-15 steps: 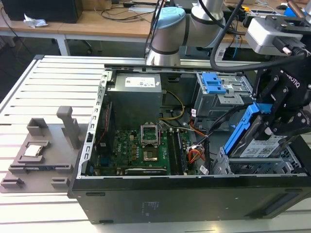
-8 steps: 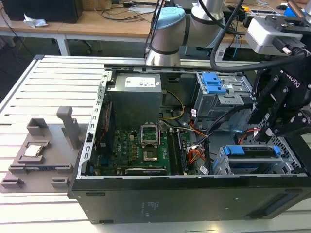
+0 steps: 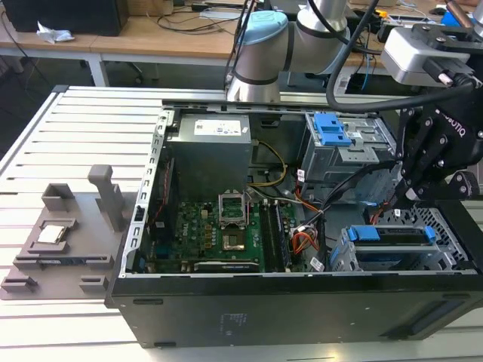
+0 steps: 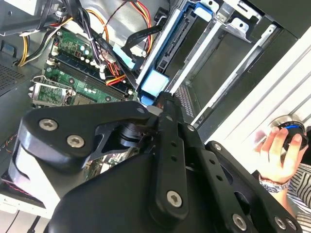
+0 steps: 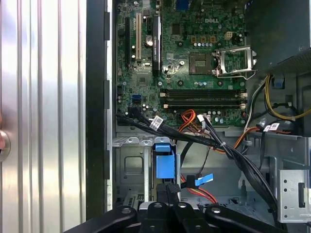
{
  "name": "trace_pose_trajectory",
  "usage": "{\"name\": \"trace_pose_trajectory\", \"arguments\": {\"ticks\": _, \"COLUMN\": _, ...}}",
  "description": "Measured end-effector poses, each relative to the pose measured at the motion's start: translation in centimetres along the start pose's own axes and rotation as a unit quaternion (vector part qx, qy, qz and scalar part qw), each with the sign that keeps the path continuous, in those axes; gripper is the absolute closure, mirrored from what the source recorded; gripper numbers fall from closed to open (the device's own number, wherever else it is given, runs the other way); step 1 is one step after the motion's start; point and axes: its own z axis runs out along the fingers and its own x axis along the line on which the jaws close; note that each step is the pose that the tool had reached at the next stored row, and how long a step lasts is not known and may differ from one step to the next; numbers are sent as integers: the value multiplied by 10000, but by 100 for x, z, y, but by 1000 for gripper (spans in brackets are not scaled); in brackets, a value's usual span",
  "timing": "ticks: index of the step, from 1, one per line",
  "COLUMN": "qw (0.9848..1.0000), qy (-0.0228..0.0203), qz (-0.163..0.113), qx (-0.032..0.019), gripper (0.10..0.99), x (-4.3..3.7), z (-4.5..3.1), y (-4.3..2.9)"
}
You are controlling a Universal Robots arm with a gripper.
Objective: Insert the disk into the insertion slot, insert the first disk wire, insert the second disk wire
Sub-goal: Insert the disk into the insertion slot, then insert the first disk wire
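Disk (image 3: 396, 236): one, set on edge in the insertion slot (image 3: 392, 260), at 4 o'clock in the computer case (image 3: 226, 317); in the exterior view its long axis runs 9 to 3 o'clock.
Gripper (image 5: 170, 188): one, fingers pressed together, tips just beside the disk's blue carrier.
Second wrist view: one hand (image 4: 279, 150) outside the case.
First wrist view: one motherboard (image 5: 194, 73).
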Motion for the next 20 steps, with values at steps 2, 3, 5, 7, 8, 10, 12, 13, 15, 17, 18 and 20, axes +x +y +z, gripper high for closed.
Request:
{"name": "trace_pose_trajectory", "arguments": {"ticks": 2, "qw": 10000, "qy": 0, "qz": 0, "qx": 0, "gripper": 980, "x": 0, "z": 1, "y": 0}}
{"name": "trace_pose_trajectory", "arguments": {"ticks": 3, "qw": 10000, "qy": 0, "qz": 0, "qx": 0, "gripper": 980, "x": 0, "z": 1, "y": 0}}
{"name": "trace_pose_trajectory", "arguments": {"ticks": 5, "qw": 10000, "qy": 0, "qz": 0, "qx": 0, "gripper": 980, "x": 0, "z": 2, "y": 0}}
{"name": "trace_pose_trajectory", "arguments": {"ticks": 7, "qw": 10000, "qy": 0, "qz": 0, "qx": 0, "gripper": 980, "x": 0, "z": 2, "y": 0}}
{"name": "trace_pose_trajectory", "arguments": {"ticks": 8, "qw": 10000, "qy": 0, "qz": 0, "qx": 0, "gripper": 980, "x": 0, "z": 2, "y": 0}}
{"name": "trace_pose_trajectory", "arguments": {"ticks": 10, "qw": 10000, "qy": -1, "qz": 0, "qx": 0, "gripper": 980, "x": 0, "z": 28, "y": -8}}
{"name": "trace_pose_trajectory", "arguments": {"ticks": 12, "qw": 10000, "qy": 0, "qz": 0, "qx": 0, "gripper": 980, "x": 0, "z": 52, "y": -28}}
{"name": "trace_pose_trajectory", "arguments": {"ticks": 13, "qw": 10000, "qy": 0, "qz": 1, "qx": 0, "gripper": 980, "x": -8, "z": 63, "y": -68}}
{"name": "trace_pose_trajectory", "arguments": {"ticks": 15, "qw": 10000, "qy": 5, "qz": 0, "qx": -2, "gripper": 980, "x": -100, "z": 69, "y": -191}}
{"name": "trace_pose_trajectory", "arguments": {"ticks": 17, "qw": 10000, "qy": 8, "qz": 1, "qx": -2, "gripper": 980, "x": -157, "z": 68, "y": -227}}
{"name": "trace_pose_trajectory", "arguments": {"ticks": 18, "qw": 10000, "qy": 10, "qz": 0, "qx": -2, "gripper": 980, "x": -198, "z": 68, "y": -250}}
{"name": "trace_pose_trajectory", "arguments": {"ticks": 20, "qw": 10000, "qy": 12, "qz": 0, "qx": -2, "gripper": 980, "x": -286, "z": 69, "y": -289}}
